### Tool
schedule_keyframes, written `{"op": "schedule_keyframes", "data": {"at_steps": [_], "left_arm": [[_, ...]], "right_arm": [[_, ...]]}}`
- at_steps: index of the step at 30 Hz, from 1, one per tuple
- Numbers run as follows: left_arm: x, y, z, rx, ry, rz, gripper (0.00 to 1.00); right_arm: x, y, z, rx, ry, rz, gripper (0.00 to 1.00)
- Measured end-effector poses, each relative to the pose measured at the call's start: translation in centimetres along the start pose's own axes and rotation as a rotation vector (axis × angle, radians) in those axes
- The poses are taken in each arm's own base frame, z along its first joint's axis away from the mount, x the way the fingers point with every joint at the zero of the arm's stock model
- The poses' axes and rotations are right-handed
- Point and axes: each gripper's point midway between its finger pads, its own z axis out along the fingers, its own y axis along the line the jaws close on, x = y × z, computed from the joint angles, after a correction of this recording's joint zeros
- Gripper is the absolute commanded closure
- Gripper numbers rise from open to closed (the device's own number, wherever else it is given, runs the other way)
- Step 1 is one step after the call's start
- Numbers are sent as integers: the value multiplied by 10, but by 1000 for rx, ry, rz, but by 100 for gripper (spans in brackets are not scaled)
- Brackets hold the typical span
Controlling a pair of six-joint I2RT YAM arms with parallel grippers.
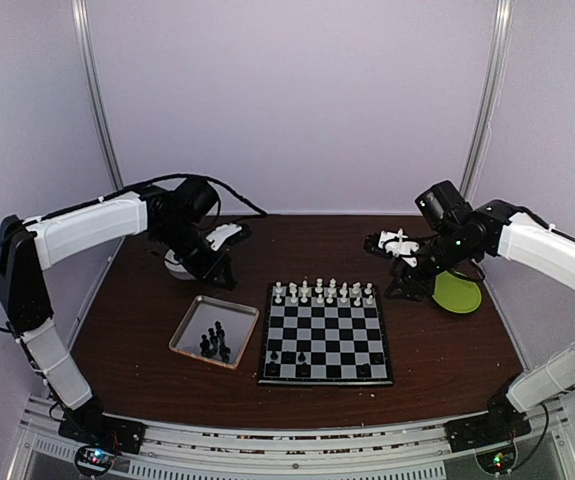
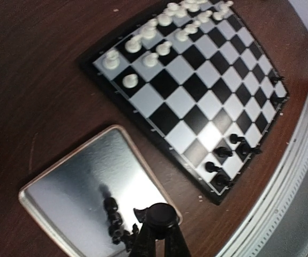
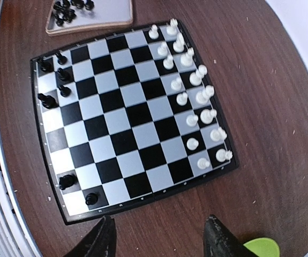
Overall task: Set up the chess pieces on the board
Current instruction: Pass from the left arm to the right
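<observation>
The left claw (image 2: 158, 229), at the bottom of the frame, is shut tight on what looks like a black chess piece (image 2: 159, 213) over the silver tray (image 2: 62, 187), likely to carry it to the board (image 2: 196, 107), while the right claw (image 3: 159, 230) hangs open and empty.

Overhead and both wrist cameras (angled down) share the board (image 1: 327, 340).

Dark brown wood-grain table (image 1: 127, 330), bearing: one black-and-pale-grey chessboard (image 1: 332, 340), near centre; one silver rectangular metal tray (image 1: 199, 318) just beside its left edge; one lime-green disc (image 1: 457, 292), far right.
</observation>
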Motion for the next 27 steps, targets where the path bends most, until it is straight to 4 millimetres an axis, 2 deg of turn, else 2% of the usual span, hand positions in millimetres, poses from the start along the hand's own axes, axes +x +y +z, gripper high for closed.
{"op": "schedule_keyframes", "data": {"at_steps": [4, 7, 10, 13, 20, 27], "left_arm": [[-10, -49, 5, 172, 0, 73, 100], [-17, -88, 13, 307, 12, 127, 100], [-20, -119, 19, 423, 31, 157, 100], [-22, -142, 22, 525, 47, 172, 100], [-22, -169, 13, 669, 58, 165, 100], [-18, -184, 15, 740, 89, 154, 100]], "right_arm": [[-43, 16, -20, -3, -85, -158, 45], [-70, 36, -26, -4, -127, -284, 46], [-88, 53, -23, -2, -138, -395, 46], [-100, 66, -7, 2, -111, -498, 46], [-100, 86, 32, -6, -14, -631, 46], [-115, 103, 35, 11, -39, -685, 47]]}}
